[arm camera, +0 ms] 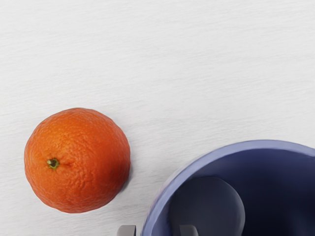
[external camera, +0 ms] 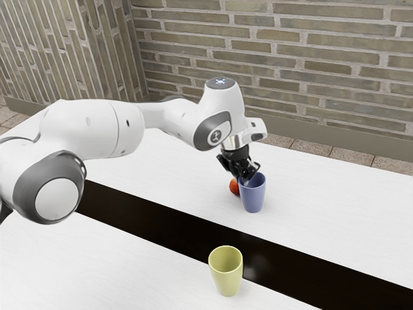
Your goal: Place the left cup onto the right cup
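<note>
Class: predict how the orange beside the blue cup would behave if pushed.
Round, so the orange likely rolls across the smooth table. Its dimpled peel probably grips rather than slips. The blue cup close beside it might block it.

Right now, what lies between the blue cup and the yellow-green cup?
Exterior view: between the blue cup and yellow-green cup, only white tabletop and a black strip. The orange fruit sits behind the blue cup.

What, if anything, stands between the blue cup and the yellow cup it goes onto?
Nothing visible does. The orange lies beside the blue cup, off the line to the yellow cup; only tabletop lies between the cups.
</note>
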You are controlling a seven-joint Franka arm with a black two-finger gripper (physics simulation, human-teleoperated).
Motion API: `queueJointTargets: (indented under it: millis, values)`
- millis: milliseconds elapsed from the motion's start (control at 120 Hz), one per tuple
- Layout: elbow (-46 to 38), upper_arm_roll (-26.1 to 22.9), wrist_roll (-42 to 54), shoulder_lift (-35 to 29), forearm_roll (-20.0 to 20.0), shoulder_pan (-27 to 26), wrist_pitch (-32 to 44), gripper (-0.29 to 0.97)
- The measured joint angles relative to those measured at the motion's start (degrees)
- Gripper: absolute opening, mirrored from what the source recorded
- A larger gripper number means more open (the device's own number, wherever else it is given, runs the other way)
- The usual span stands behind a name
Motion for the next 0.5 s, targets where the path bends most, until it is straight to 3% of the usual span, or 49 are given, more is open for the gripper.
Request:
queueJointTargets:
  millis: [233, 358, 500]
  values:
    - [-0.3, 0.0, -1.2, -1.0, 0.1, -0.5, 0.0, -0.08]
    - [-3.9, 0.1, -1.9, -5.9, 0.2, -0.4, -0.8, -0.09]
    - [-13.7, 0.2, -3.6, -15.5, -0.1, -0.4, -1.5, -0.1]
